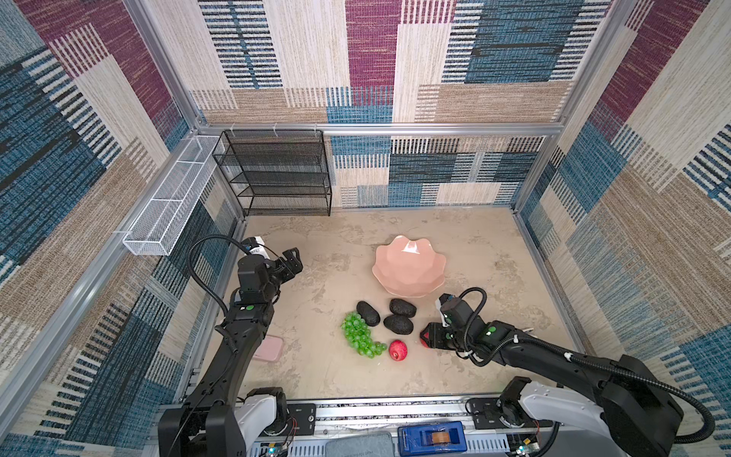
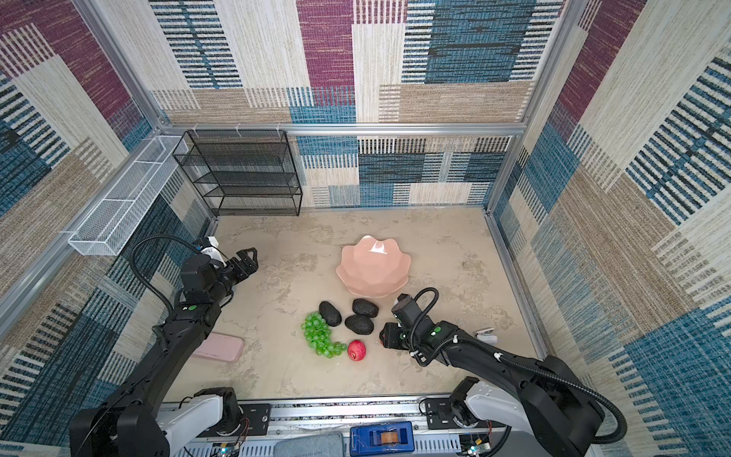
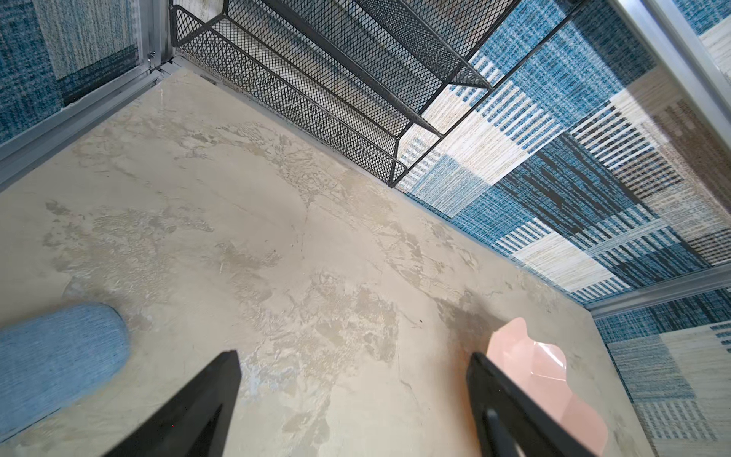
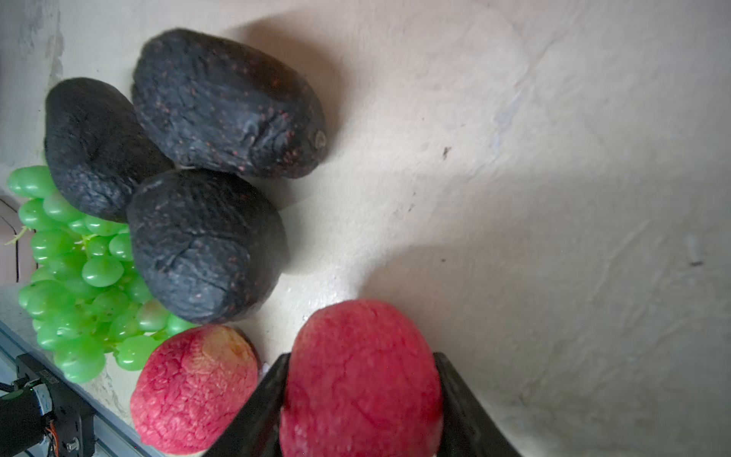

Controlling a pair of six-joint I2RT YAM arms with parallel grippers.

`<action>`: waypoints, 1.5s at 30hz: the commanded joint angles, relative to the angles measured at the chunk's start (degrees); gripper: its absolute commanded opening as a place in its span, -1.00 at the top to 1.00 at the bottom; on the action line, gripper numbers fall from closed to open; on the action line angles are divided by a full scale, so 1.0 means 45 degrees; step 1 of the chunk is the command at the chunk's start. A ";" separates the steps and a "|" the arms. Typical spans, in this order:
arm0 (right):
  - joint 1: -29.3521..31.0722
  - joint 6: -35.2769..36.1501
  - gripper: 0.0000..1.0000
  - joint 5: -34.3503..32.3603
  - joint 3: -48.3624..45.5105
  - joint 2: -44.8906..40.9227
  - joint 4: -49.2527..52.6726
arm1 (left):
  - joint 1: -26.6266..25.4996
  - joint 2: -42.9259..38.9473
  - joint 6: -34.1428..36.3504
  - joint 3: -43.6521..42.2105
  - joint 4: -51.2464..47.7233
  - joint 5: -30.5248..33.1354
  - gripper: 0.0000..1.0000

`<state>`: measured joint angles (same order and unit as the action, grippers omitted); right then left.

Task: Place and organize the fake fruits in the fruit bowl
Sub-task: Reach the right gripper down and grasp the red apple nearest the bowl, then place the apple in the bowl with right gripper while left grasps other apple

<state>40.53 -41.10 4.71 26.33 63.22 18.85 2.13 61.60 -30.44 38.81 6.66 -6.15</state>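
Right gripper (image 4: pixel 360 358) pinches one red fruit (image 4: pixel 362 387); the fruit bowl (image 1: pixel 407 277) lies near, just beyond it toward the back wall.

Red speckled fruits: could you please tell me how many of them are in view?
2. One red fruit lies on the table beside the grapes; the other red fruit sits gripped in the right tool, largely hidden in both top views.

Light was bright, diffuse; glare struck the fruit bowl (image 1: pixel 411 247) at twelve o'clock; shadows fell soft; frame edges bowed.
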 commanded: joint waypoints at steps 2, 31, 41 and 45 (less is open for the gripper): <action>0.0017 0.0271 0.01 -0.1672 0.1124 -0.1047 0.1318 | 0.0015 -0.0001 -0.0412 0.0066 0.0216 0.0093 -0.84; -0.2240 0.5123 -0.10 -0.2297 0.9695 1.0693 -0.3694 | -0.5536 -0.0574 0.0411 0.0247 -0.4010 -0.0914 -0.58; -0.2481 0.4697 -0.53 -0.1966 0.9470 0.9981 -0.4024 | -1.0220 -0.0577 0.2262 -0.0270 -0.4453 0.0208 -0.55; -0.2915 0.4381 -0.77 -0.2103 0.8426 0.7785 -0.4704 | -1.1850 0.0278 0.2835 0.0057 -0.4437 0.0548 -0.55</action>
<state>28.40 -19.68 -4.16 65.82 102.59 2.59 -48.60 61.54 -21.98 38.00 -13.19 -6.15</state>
